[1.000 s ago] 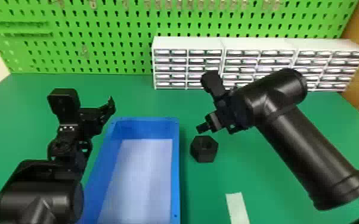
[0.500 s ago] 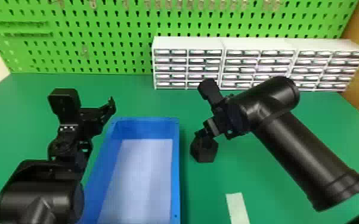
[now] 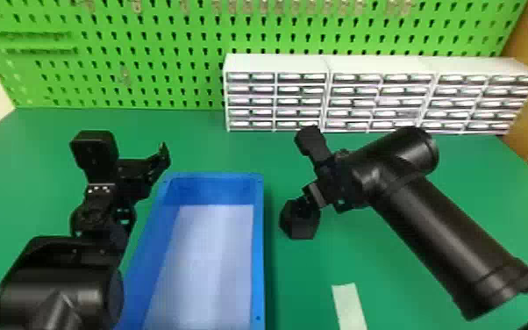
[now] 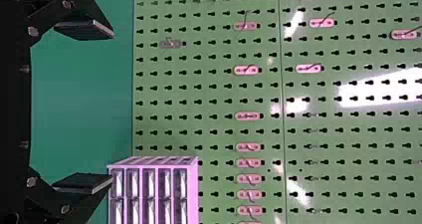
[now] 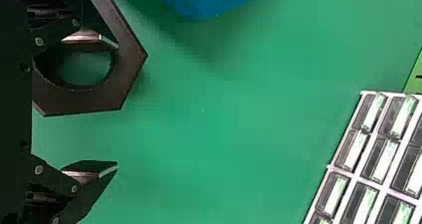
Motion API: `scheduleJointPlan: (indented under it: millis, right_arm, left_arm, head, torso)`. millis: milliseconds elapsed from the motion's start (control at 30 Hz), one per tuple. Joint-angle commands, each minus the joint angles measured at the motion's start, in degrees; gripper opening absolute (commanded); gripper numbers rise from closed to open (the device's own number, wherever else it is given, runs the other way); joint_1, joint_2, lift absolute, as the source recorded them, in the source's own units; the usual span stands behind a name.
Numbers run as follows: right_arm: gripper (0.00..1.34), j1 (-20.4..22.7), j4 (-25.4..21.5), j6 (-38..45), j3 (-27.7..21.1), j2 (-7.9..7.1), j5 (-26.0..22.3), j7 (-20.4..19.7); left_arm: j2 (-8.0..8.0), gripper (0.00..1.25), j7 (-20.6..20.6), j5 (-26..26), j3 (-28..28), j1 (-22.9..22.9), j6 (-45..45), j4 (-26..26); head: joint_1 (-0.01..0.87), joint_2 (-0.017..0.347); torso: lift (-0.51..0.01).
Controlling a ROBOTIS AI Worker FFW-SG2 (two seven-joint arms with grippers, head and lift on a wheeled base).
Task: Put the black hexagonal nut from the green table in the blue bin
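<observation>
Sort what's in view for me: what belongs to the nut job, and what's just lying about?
Job:
- black nut, on the green table
- blue bin
- right gripper, open, one finger at the nut's hole

Lying about:
- white drawer units
- green pegboard
- pale strip on the table

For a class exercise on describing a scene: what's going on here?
A robot is working at a green table. Its right gripper is open at the black nut, one finger at its hole, with no grip on it yet. The nut is beside the blue bin, not in it. The left gripper is open and empty across the bin.
</observation>
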Motion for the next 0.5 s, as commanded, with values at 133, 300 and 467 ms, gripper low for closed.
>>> scheduleJointPlan:
  millis: [133, 300, 467]
  right_arm:
    - [0.87, -0.2, 1.9, -1.0, 0.3, 0.11, 0.2, 0.0]
    - [0.83, -0.2, 2.3, -1.0, 0.3, 0.20, 0.1, 0.0]
    - [0.77, -0.2, 2.7, -0.9, 0.3, 0.20, -0.2, 0.0]
  left_arm:
    - [0.00, 1.00, 0.0, 0.0, 0.0, -0.1, 0.0, 0.0]
    - [0.00, 1.00, 0.0, 0.0, 0.0, -0.1, 0.0, 0.0]
    - [0.00, 1.00, 0.0, 0.0, 0.1, -0.1, 0.0, 0.0]
  head:
    - [0.686, 0.051]
    - [0.686, 0.051]
    - [0.686, 0.051]
  torso:
    - [-0.096]
    - [-0.096]
    - [-0.096]
